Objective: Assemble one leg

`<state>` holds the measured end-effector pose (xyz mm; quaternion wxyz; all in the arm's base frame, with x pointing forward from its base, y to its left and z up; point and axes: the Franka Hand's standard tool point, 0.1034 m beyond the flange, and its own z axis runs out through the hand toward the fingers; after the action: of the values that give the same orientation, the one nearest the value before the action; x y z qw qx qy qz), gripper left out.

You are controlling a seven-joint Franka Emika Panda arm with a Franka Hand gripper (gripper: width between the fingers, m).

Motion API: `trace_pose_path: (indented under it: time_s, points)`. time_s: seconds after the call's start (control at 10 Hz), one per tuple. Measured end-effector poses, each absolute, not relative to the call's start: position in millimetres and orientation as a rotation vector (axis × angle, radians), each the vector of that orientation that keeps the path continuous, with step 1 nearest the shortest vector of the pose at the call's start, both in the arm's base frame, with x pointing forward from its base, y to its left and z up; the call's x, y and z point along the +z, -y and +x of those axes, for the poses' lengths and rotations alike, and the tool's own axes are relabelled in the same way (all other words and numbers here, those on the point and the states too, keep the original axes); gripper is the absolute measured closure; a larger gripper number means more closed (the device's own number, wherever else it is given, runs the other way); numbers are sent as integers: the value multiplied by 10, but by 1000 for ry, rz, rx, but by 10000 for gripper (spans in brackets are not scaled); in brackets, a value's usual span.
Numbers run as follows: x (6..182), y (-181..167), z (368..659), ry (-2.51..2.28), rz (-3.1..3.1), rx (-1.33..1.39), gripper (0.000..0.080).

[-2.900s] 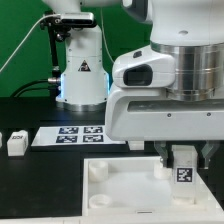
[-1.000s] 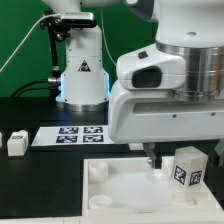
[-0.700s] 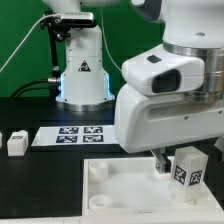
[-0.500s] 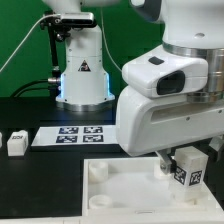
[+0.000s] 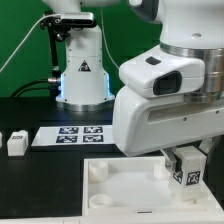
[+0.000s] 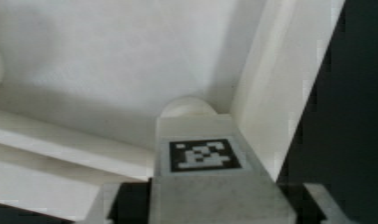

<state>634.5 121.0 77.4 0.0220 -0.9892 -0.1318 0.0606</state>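
Note:
My gripper (image 5: 187, 160) is shut on the leg (image 5: 187, 172), a small white block with a black-and-white tag. It holds the leg upright at the near corner, on the exterior view's right, of the large white square part (image 5: 125, 195). In the wrist view the leg (image 6: 205, 150) shows between my two fingers (image 6: 125, 203), its tip over the white part's corner (image 6: 257, 60). Whether the leg's lower end sits in a socket is hidden.
The marker board (image 5: 73, 135) lies on the black table behind the white part. Two more white legs (image 5: 16, 143) stand at the exterior view's left edge. A round socket (image 5: 97, 170) shows at the white part's left far corner. The robot base (image 5: 82, 75) stands behind.
My gripper has turned about its axis with the leg in it and shifted slightly; the leg's tag face has swung round and now sits at an angle to the exterior camera.

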Motion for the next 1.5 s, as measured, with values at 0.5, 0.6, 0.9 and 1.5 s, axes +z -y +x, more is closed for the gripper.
trace_pose_path:
  time_s: [0.5,0.6,0.9,1.5]
  points:
    - [761,-1208,6344,-217,-3102,176,501]
    - [763,-1216,6339,-394,-3092,177,501]
    - [761,-1233,6335,-1004,-2962,188,502]
    - [734,-1283,6349,-1728,-2591,194,502]
